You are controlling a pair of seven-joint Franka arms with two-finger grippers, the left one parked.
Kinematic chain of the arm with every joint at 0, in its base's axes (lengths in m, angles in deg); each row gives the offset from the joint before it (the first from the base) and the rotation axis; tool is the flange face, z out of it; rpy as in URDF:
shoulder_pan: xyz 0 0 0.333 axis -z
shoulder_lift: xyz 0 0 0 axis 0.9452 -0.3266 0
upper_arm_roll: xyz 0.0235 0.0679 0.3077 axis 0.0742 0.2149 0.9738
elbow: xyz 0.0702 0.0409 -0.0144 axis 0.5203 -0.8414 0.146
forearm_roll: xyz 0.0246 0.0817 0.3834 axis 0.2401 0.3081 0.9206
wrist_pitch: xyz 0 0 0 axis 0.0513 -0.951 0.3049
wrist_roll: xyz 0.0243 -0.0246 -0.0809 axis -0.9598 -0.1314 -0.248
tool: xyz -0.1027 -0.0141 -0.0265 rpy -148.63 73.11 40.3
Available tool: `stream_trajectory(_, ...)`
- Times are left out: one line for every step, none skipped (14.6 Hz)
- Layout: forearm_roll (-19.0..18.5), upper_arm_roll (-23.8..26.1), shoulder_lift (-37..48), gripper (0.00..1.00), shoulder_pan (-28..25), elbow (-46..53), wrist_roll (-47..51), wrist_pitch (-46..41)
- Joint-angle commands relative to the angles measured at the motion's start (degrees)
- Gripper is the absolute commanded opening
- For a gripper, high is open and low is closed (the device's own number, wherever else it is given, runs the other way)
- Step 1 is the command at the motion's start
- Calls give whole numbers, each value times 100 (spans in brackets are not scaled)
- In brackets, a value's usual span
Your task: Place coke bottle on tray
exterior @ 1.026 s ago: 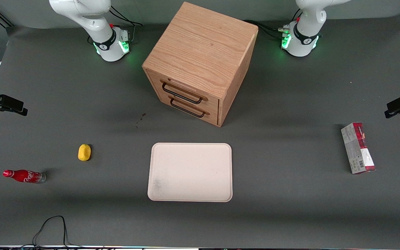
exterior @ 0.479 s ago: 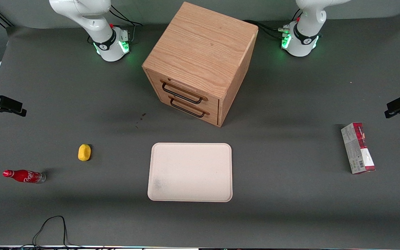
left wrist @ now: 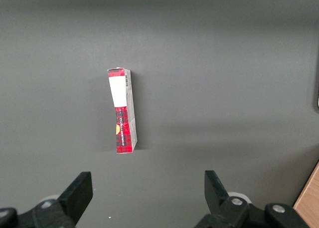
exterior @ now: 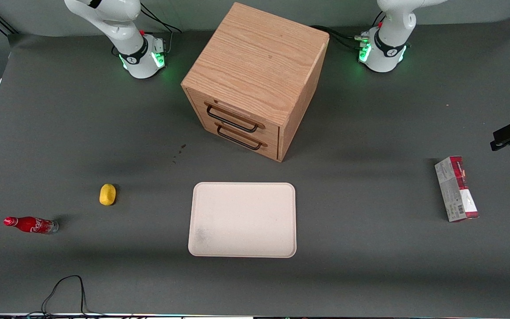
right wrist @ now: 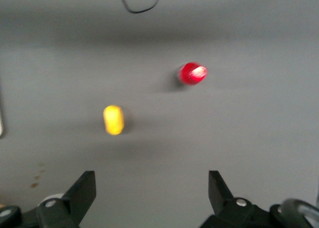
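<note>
We find the gripper (right wrist: pixel 149 200) high above the table (exterior: pixel 370 274) at the working arm's end, with its two fingers (right wrist: pixel 82 193) spread wide apart and nothing between them. In the front view only a small dark part shows at the frame's edge, so we take its position from the right wrist view.

Below the gripper and well apart from it, the coke bottle (right wrist: pixel 192 73) stands upright on the bare table; from above it reads as a red circle with a pale highlight. In the front view the coke bottle (exterior: pixel 30 224) shows its red cap, white script and clear base. It is not in contact with the gripper or with anything but the table.

A small yellow object (right wrist: pixel 113 119) lies under the gripper as well, near the bottle but not touching it; in the front view this yellow object (exterior: pixel 107 194) sits farther from the camera than the bottle.

The tray (exterior: pixel 242 219) lies flat mid-table, well away from the gripper and bottle, with nothing on it. A wooden drawer cabinet (exterior: pixel 255 79) stands farther from the front camera than the tray, both drawers closed. A red-and-grey carton (exterior: pixel 456 188) lies toward the parked arm's end. A black cable (exterior: pixel 67 290) loops at the table edge nearest the front camera.
</note>
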Motion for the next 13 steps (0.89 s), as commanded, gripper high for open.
stream_trajectory(192, 49, -987, 100, 398, 1246, -351, -96)
stream_trajectory(192, 57, -1128, 100, 442, 1335, -351, -52)
stream_trajectory(192, 75, -1260, 100, 503, 1405, -368, 79)
stream_trajectory(192, 110, -1357, 100, 521, 1441, -438, 211)
stream_trajectory(192, 171, -1428, 100, 582, 1450, -500, 326)
stream_trajectory(192, 276, -1489, 100, 670, 1450, -509, 422)
stream_trajectory(183, 390, -1533, 100, 688, 1450, -509, 484)
stream_trajectory(183, 409, -1551, 100, 688, 1450, -509, 520)
stream_trajectory(192, 426, -1560, 100, 679, 1432, -509, 581)
stream_trajectory(192, 427, -1604, 100, 671, 1424, -509, 590)
stream_trajectory(192, 427, -1639, 100, 653, 1380, -509, 590)
stream_trajectory(192, 427, -1735, 100, 644, 1371, -518, 616)
stream_trajectory(183, 427, -1832, 100, 635, 1379, -518, 652)
